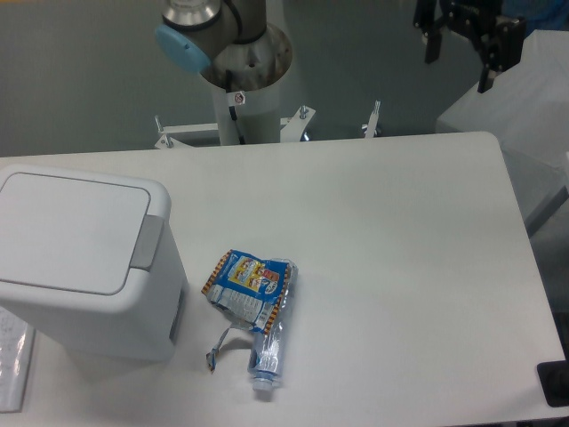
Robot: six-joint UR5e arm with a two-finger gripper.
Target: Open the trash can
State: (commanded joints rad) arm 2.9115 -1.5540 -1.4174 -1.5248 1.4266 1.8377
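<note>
The trash can [84, 258] is a large boxy white bin at the left of the table. Its flat white lid [67, 229] is down, and a grey push-button tab [147, 241] sits on its right rim. My gripper [462, 52] hangs high at the top right, past the table's far right corner and far from the trash can. Its two dark fingers [490, 62] stand apart with nothing between them, so it is open and empty.
A crumpled blue snack wrapper [247, 286] lies on the white table [391, 267] just right of the bin, with a flattened plastic bottle [269, 351] in front of it. The arm's base column [240, 80] stands behind the far edge.
</note>
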